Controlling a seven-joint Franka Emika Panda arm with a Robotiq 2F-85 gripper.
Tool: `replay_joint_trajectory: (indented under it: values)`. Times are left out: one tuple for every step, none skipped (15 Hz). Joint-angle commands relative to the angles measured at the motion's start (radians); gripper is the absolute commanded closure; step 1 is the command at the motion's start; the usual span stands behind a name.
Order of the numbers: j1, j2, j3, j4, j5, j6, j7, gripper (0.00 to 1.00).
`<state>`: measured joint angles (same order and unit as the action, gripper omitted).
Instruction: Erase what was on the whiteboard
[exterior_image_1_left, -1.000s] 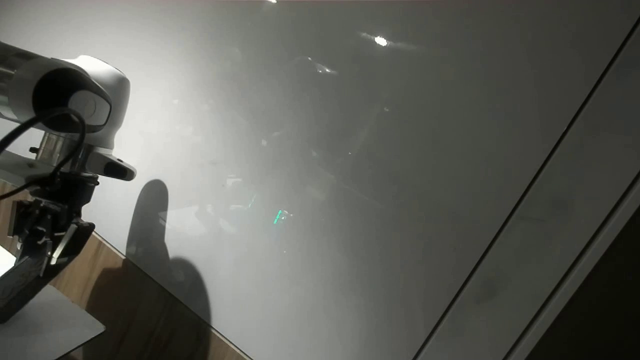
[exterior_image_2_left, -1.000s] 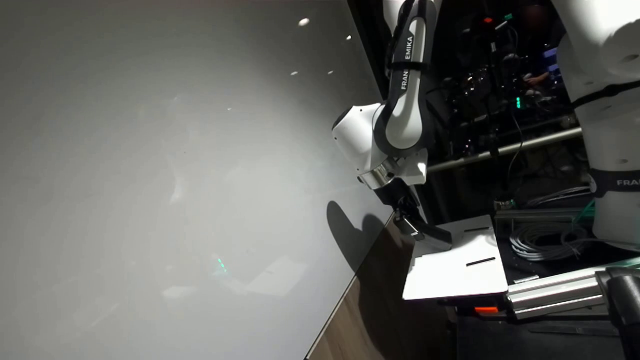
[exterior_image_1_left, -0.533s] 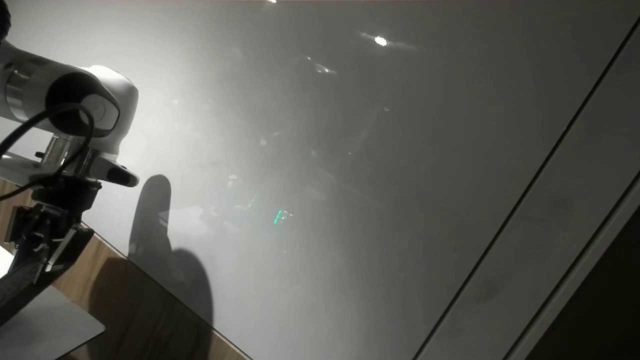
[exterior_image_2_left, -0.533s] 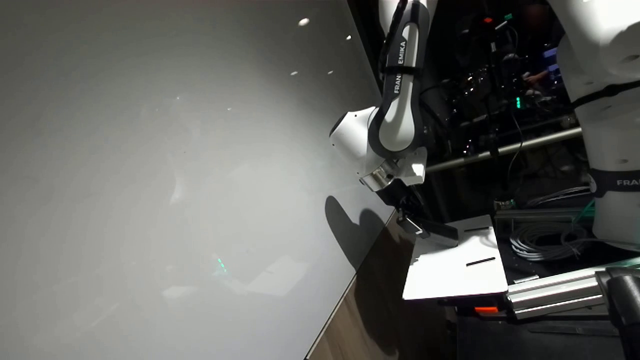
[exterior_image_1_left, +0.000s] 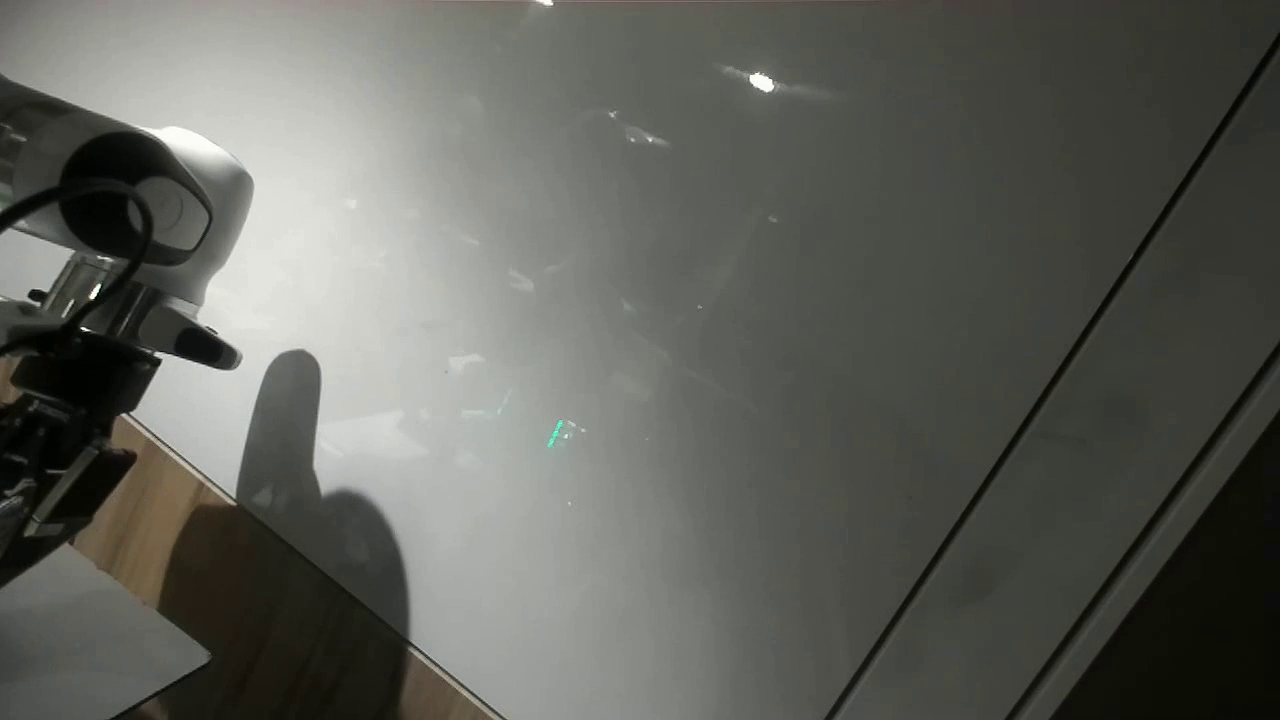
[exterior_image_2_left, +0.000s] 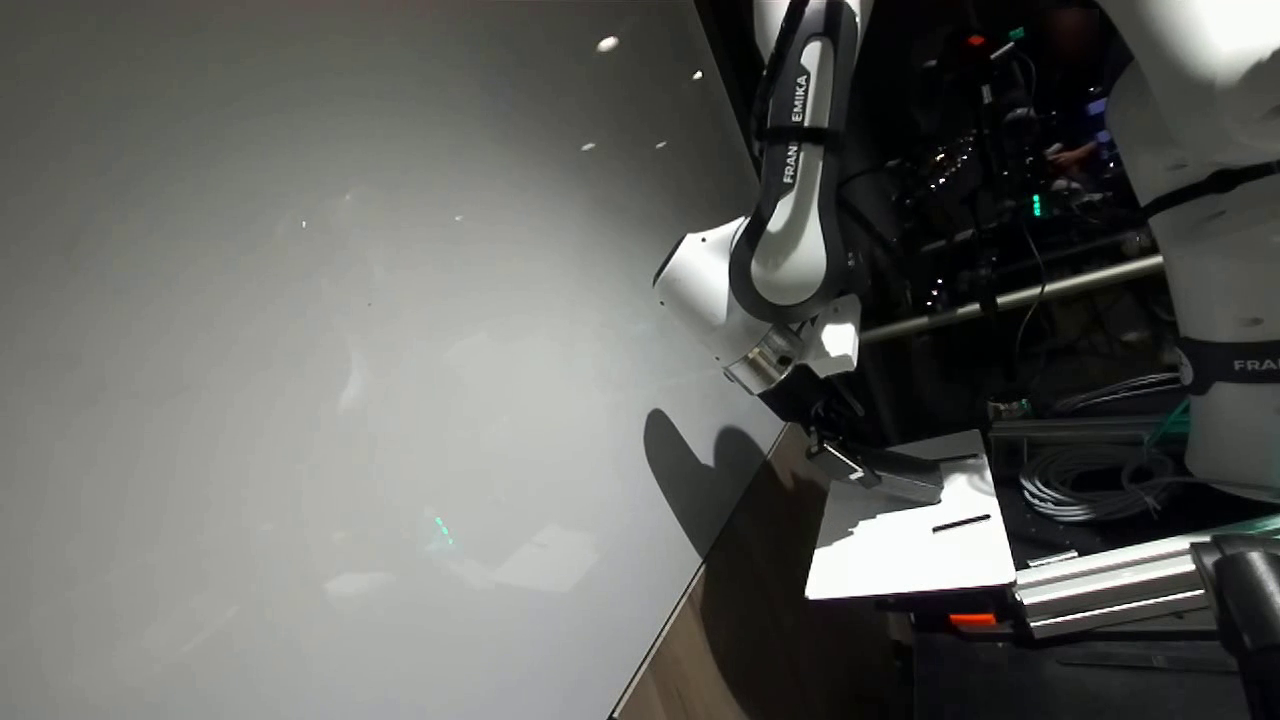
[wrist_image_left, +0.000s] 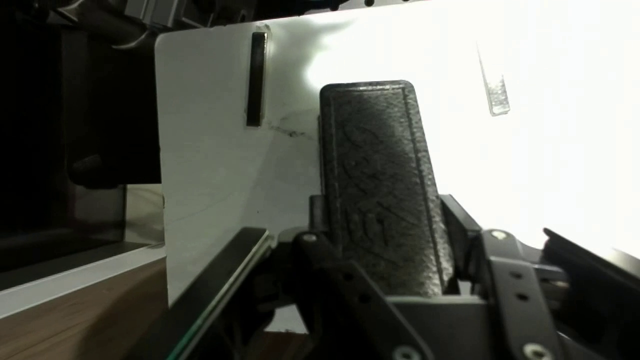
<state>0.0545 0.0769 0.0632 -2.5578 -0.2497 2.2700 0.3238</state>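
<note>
The whiteboard (exterior_image_1_left: 800, 420) was a very large, glossy, pale-grey flat panel, filling most of an exterior view and running out past its borders. Small white glare spots dotted its surface in both exterior views, and it mirrored a short row of green points. Faint pale streaks and patches also showed; whether smears or reflections could not be told. Beside one straight, thinly trimmed edge it was shaded dark in two rounded lobes. Toward another side a thin dark straight line (exterior_image_1_left: 1039, 400) ran slantwise across it.
</note>
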Motion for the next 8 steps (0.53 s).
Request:
replay_joint_trajectory:
  values:
    - [-0.001,0.007,-0.017,0.021,0.01,-0.008,-0.018,0.7]
    - [-0.004,0.006,-0.022,0.027,0.006,-0.001,-0.022,0.7]
    - [-0.006,0.009,-0.026,0.037,0.003,0.003,-0.026,0.7]
    - [-0.008,0.011,-0.029,0.046,0.004,0.003,-0.028,0.7]
    - [-0.009,0.015,-0.032,0.057,0.0,0.008,-0.028,0.7]
    - [-0.01,0.017,-0.035,0.067,0.005,0.006,-0.032,0.7]
    - [-0.01,0.018,-0.037,0.075,0.01,0.004,-0.034,0.7]
    - [-0.01,0.018,-0.039,0.08,0.01,0.004,-0.034,0.7]
